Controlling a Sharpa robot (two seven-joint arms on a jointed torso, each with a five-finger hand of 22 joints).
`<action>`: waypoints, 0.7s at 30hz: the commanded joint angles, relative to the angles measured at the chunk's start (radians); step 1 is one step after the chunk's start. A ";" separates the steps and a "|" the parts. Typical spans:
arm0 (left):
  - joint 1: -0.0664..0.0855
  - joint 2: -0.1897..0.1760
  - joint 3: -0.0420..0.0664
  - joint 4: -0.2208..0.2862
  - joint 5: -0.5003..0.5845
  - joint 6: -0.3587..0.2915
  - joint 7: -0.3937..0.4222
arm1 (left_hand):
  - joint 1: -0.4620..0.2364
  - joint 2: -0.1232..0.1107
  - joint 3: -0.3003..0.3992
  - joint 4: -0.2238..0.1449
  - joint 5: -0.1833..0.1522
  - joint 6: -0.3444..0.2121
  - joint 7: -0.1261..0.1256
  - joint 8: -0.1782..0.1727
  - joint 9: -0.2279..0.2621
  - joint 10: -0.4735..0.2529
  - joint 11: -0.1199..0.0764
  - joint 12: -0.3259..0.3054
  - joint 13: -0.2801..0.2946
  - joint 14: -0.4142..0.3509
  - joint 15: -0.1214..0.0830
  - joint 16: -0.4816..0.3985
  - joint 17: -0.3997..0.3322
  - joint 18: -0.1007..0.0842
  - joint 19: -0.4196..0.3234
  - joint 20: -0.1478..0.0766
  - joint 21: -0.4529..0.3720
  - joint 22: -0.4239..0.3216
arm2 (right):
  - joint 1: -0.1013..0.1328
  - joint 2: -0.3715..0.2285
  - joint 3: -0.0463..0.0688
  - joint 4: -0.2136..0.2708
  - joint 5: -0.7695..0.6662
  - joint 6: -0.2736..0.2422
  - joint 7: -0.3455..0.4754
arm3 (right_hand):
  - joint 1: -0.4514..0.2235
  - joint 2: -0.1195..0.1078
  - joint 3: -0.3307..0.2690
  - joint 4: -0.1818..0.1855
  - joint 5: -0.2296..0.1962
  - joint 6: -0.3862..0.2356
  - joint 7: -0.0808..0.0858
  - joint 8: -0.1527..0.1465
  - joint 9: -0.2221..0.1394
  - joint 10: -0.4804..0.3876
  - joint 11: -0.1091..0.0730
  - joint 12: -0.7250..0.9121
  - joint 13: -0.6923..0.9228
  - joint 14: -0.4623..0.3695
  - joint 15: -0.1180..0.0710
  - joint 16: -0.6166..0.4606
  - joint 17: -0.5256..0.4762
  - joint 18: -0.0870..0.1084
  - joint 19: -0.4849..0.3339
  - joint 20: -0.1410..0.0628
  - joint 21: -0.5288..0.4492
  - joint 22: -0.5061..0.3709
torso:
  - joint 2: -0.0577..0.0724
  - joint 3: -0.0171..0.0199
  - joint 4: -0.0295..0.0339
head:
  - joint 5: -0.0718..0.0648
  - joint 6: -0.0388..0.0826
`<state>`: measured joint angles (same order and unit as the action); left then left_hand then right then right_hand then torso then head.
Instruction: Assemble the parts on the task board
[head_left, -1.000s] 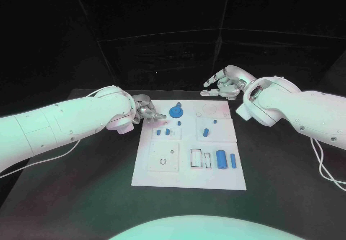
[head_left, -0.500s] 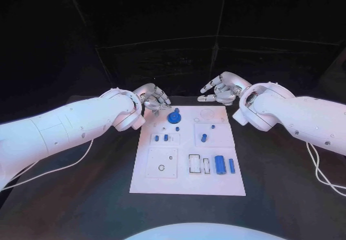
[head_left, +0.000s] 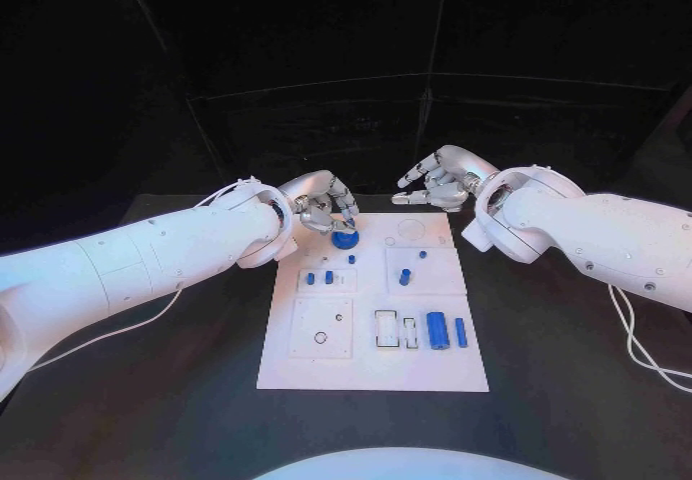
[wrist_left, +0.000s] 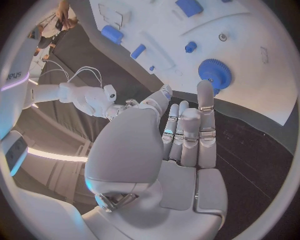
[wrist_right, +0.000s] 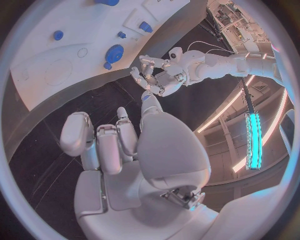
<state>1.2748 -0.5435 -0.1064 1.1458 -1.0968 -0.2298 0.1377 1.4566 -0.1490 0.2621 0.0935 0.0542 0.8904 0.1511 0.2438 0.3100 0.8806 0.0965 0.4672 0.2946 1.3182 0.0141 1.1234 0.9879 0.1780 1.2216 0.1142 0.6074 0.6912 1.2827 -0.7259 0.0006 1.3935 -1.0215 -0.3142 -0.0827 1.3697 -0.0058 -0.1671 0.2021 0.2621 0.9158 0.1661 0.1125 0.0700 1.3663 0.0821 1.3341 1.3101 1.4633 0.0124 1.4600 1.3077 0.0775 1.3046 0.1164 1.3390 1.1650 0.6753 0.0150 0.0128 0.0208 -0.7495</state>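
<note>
The white task board (head_left: 368, 365) lies in the middle of the black table. A blue gear (head_left: 345, 240) stands near its far left corner, and its toothed face (wrist_left: 214, 75) is plain in the left wrist view. My left hand (head_left: 320, 205) hovers just over the gear with bent fingers (wrist_left: 205, 107) pointing at it and nothing in them. My right hand (head_left: 440, 180) hangs off the board's far right corner, fingers apart and loosely bent, holding nothing. Small blue pegs (head_left: 327, 277) stand mid-board, and blue cylinders (head_left: 436, 326) lie beside empty slots at the near right.
A square plate with a small ring (head_left: 329, 330) sits on the board's near left. Bare black table runs along both long sides of the board (wrist_right: 50, 50). A white cable (head_left: 87, 340) trails on the table at the left.
My left hand has gone from the board's left edge in over the gear. The right hand has hardly moved. The camera view has shifted slightly.
</note>
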 joint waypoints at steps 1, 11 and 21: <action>0.000 0.007 -0.010 -0.002 -0.246 0.062 0.031 | 0.008 -0.001 0.000 -0.010 -0.004 0.018 -0.003 -0.012 -0.020 -0.006 -0.001 -0.027 -0.031 0.052 -0.003 0.070 0.065 0.004 0.035 -0.004 0.024 0.014 | 0.002 0.003 0.001 0.000 -0.002 -0.007 0.011 | -0.001 0.007 -0.006 0.002 0.004 -0.005 0.002 0.006 -0.001 -0.005 0.001 -0.006 0.003 0.060 -0.005 -0.005 0.052 0.012 -0.005 0.001 -0.006 -0.001 | 0.002 -0.0001 -0.0028 | 0.003 0.002; -0.008 0.046 -0.029 -0.046 -0.392 0.090 0.006 | 0.005 0.008 -0.005 -0.022 -0.004 0.054 -0.010 -0.046 -0.075 0.023 -0.004 -0.074 -0.103 0.137 -0.009 0.195 0.177 -0.038 0.161 -0.012 0.281 0.236 | 0.001 0.009 0.001 -0.004 -0.002 -0.013 0.011 | 0.001 0.009 -0.006 0.002 0.005 -0.006 0.002 0.006 -0.001 -0.006 0.001 -0.006 0.002 0.060 -0.005 -0.005 0.052 0.012 -0.005 0.001 -0.006 -0.001 | 0.003 -0.0001 -0.0015 | 0.001 0.001; -0.013 0.078 -0.032 -0.061 -0.426 0.119 -0.001 | -0.002 0.014 -0.005 -0.025 -0.004 0.083 -0.016 -0.061 -0.100 0.061 -0.011 -0.093 -0.136 0.157 -0.016 0.208 0.171 -0.051 0.197 -0.019 0.359 0.305 | 0.001 0.016 0.001 -0.006 -0.002 -0.013 0.012 | 0.003 0.011 -0.006 0.001 0.007 -0.006 0.002 0.006 -0.001 -0.005 0.001 -0.005 0.003 0.061 -0.005 -0.005 0.054 0.012 -0.005 0.001 -0.006 -0.001 | 0.001 0.0007 -0.0016 | -0.001 -0.003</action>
<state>1.2606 -0.4679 -0.1382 1.0880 -1.4794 -0.1379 0.1422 1.4523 -0.1446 0.2582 0.0726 0.0542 0.9670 0.1356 0.1882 0.2104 0.9370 0.0869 0.3776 0.1595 1.4619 0.0003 1.3274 1.1597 0.1388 1.4121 0.0941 0.9634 0.9938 1.2822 -0.7114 0.0006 1.3873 -1.0215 -0.3171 -0.0804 1.3699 -0.0060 -0.1670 0.2021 0.2620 0.9158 0.1661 0.1124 0.0700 1.3665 0.0821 1.3341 1.3101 1.4633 0.0124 1.4600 1.3075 0.0775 1.3046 0.1164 1.3389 1.1652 0.6780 0.0150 0.0105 0.0194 -0.7521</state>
